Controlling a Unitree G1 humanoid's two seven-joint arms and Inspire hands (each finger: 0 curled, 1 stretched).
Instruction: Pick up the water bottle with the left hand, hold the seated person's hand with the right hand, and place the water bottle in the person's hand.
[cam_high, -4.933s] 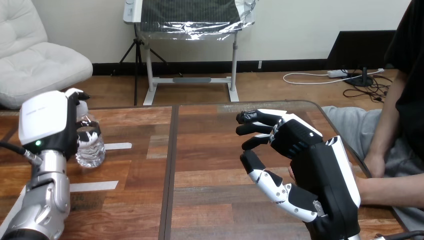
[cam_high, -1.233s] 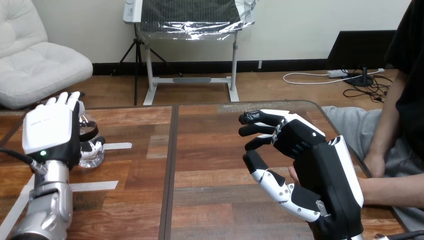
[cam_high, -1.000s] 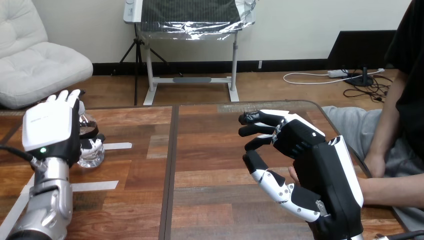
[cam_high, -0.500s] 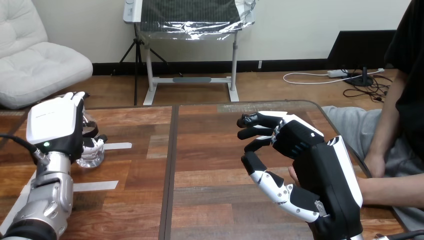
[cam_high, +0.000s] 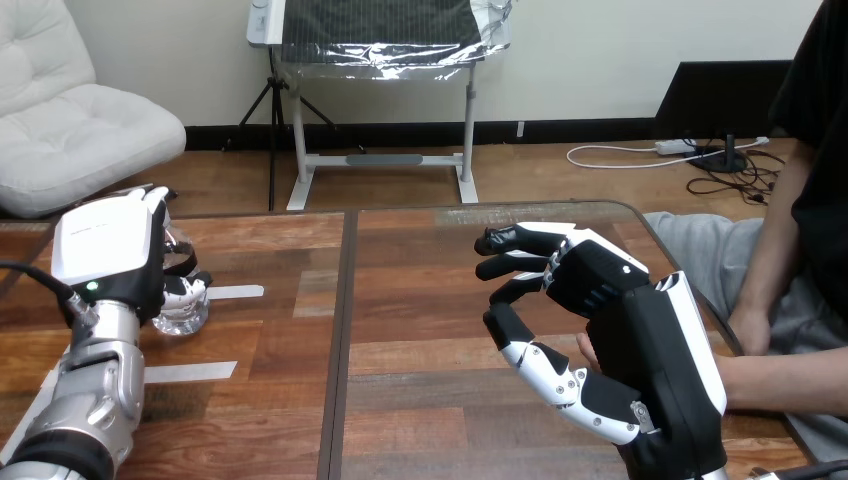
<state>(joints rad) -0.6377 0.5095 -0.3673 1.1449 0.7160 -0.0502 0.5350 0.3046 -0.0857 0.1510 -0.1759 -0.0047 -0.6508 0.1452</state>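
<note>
In the head view, the left hand (cam_high: 105, 250) curls its fingers and thumb round the water bottle (cam_high: 182, 318), which stands on the table (cam_high: 400, 300) at the left. The right hand (cam_high: 620, 330), fingers loosely spread, is over the person's hand (cam_high: 584, 350); whether they touch is hidden.

Clear water bottle (cam_high: 186, 306) apparently upright (mostly hidden), far left.

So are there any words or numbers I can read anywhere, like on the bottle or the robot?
No words or numbers here can be read.
The water bottle has a dark label band; its print is too small to read.
The white shell of the left robot hand has faint print I can't make out.
The tape strips on the table are blank.
</note>
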